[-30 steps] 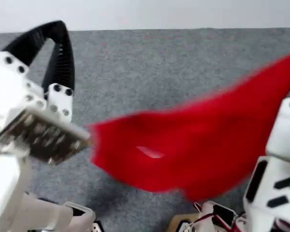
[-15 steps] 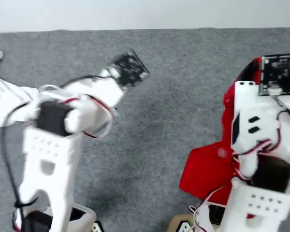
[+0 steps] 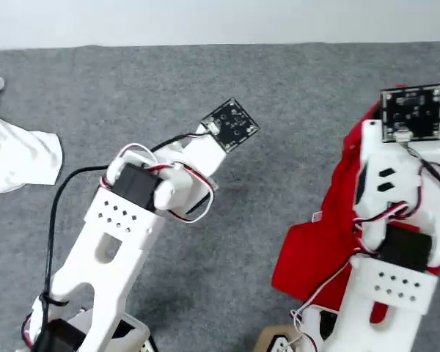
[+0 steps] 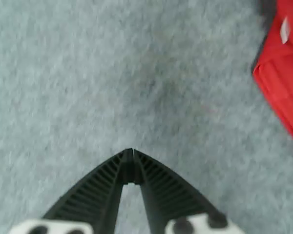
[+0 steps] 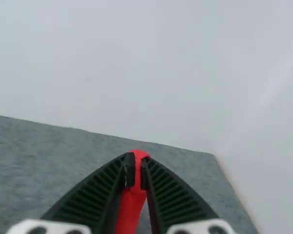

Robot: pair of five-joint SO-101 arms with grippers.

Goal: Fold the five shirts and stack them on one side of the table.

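Right tool [image 5: 135, 170] is clenched on the red shirt [image 3: 315, 257], cloth pinched between its tips. Left tool [image 4: 133, 166] is clenched, empty, over the grey surface [image 4: 88, 73]; the shirt lies off to its side.

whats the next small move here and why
Probably open the left end effector and move it to the loose lower edge of the red shirt. The right end effector is shut on that shirt, which lies bunched beside its arm. The left one is shut and empty over the grey table nearby.
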